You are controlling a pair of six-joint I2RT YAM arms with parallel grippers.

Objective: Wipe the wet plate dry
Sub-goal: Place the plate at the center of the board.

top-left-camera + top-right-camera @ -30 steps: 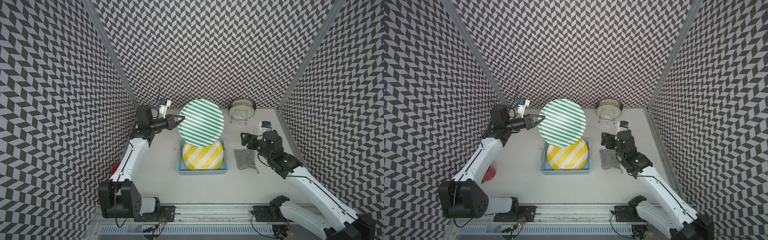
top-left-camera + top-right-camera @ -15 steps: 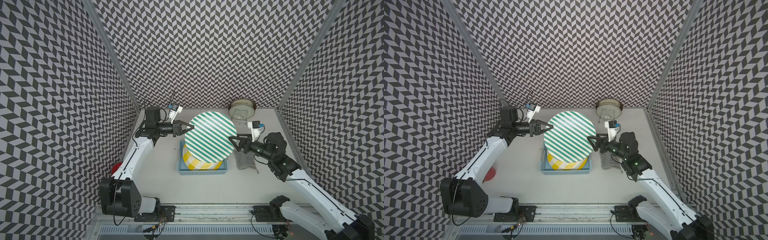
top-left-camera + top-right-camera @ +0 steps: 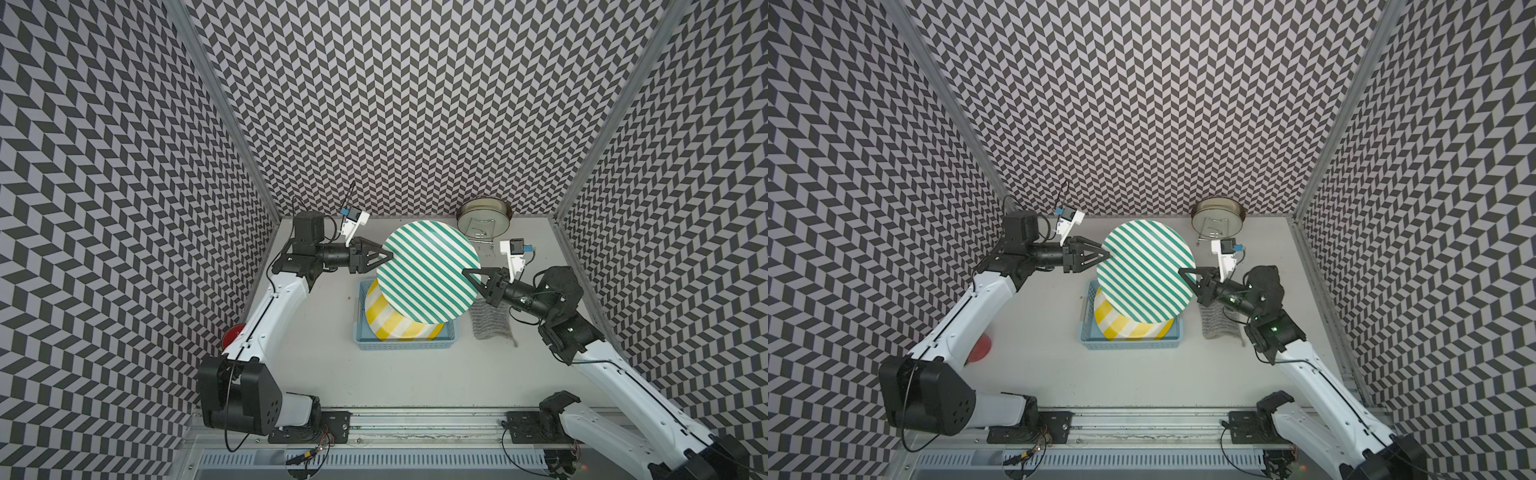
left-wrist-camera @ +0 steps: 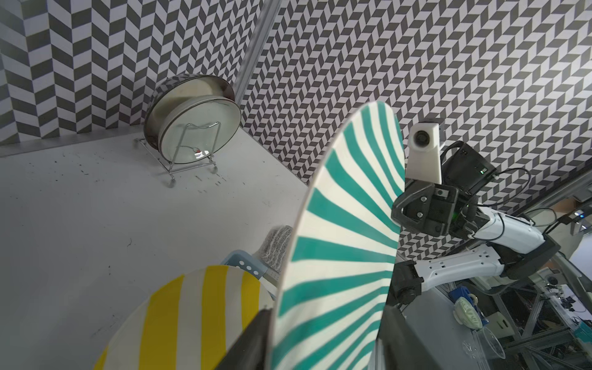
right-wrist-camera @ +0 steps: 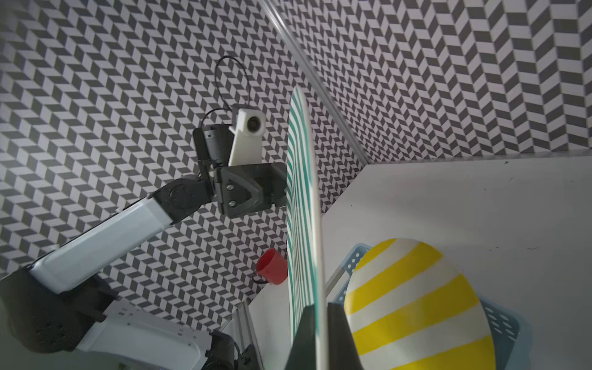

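Observation:
The green-and-white striped plate (image 3: 428,274) (image 3: 1146,270) hangs tilted in the air above the basket. My right gripper (image 3: 471,278) (image 5: 320,336) is shut on its right rim, one finger on each face. At the opposite rim my left gripper (image 3: 386,261) (image 4: 323,346) is open, its fingers (image 4: 253,346) standing apart on either side of the plate's edge (image 4: 342,240). A grey patterned cloth (image 3: 492,322) (image 3: 1219,324) lies flat on the table under my right wrist; neither gripper touches it.
A yellow-striped plate (image 3: 395,320) leans in a blue basket (image 3: 405,345) under the held plate. A metal pan on a wire stand (image 3: 484,216) sits at the back right. A red cup (image 3: 980,347) stands by the left wall, behind my left arm.
The green plate travelled right and toward the front. My right gripper rose and shut on the plate's right rim. My left gripper's jaws opened from the left rim.

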